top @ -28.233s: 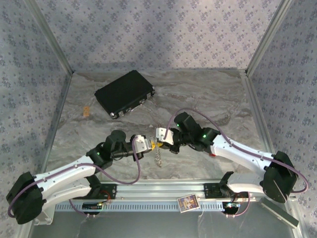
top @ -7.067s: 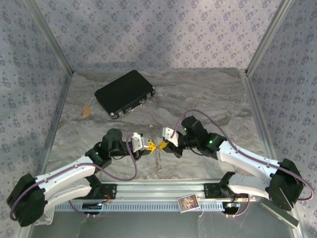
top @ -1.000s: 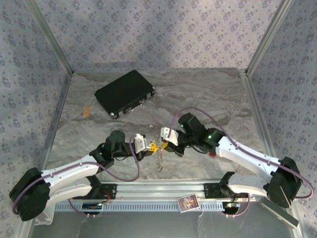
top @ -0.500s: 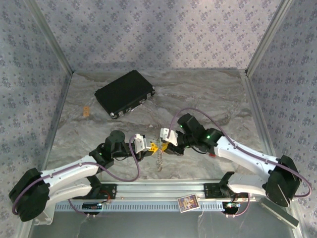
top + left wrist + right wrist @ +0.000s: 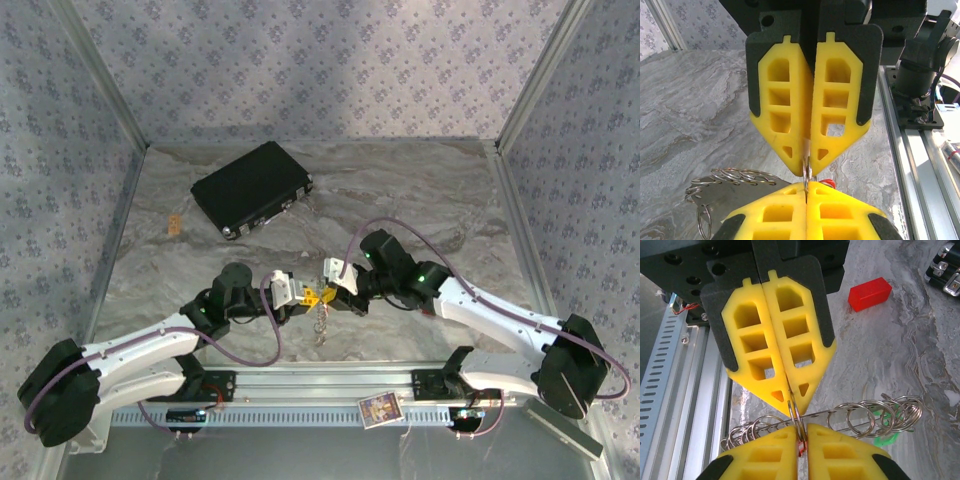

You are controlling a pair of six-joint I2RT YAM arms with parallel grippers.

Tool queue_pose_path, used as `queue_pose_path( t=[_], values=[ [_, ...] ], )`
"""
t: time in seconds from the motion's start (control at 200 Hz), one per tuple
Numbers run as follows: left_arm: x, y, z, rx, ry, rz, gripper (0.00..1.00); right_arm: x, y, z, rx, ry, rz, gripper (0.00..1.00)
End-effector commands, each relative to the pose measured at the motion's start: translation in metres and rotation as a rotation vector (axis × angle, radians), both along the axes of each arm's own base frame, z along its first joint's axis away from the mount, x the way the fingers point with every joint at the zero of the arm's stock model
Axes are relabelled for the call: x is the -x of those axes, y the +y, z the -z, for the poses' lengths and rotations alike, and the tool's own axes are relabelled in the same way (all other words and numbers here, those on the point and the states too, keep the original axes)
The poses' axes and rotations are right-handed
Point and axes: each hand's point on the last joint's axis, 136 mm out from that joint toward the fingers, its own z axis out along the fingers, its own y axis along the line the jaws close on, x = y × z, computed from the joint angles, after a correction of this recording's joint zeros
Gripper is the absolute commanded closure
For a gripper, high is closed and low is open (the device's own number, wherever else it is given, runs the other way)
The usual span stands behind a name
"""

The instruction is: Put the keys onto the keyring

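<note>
Above the grey marbled table (image 5: 420,190), we find the left gripper (image 5: 808,161) pinched closed and right gripper (image 5: 791,407) still closing, tip to tip, on the shiny silver metal keyring (image 5: 890,412). Threading appears in hand; next, we judge the small red-headed key (image 5: 826,182) needs sliding on.

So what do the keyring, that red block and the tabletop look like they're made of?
The keyring: bright polished metal, likely steel; thin wire loops with sharp glints. The red block: looks like plastic, glossy and slightly translucent, with a glowing edge. The tabletop: grey veined marble pattern with a dull sheen; real stone or printed laminate, can't tell.
</note>
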Motion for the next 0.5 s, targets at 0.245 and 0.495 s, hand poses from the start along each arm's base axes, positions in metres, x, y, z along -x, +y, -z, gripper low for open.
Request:
queue_pose_path(
  t=[0.245,0.495],
  values=[
    [0.002,-0.002,-0.021,0.071,-0.050,0.016,0.97,0.004,0.006,-0.008,-0.055,-0.008,-0.029,1.00],
    [-0.005,0.001,-0.013,-0.007,-0.047,-0.024,0.79,0.000,-0.005,0.003,0.087,-0.037,-0.022,1.00]
  ],
)
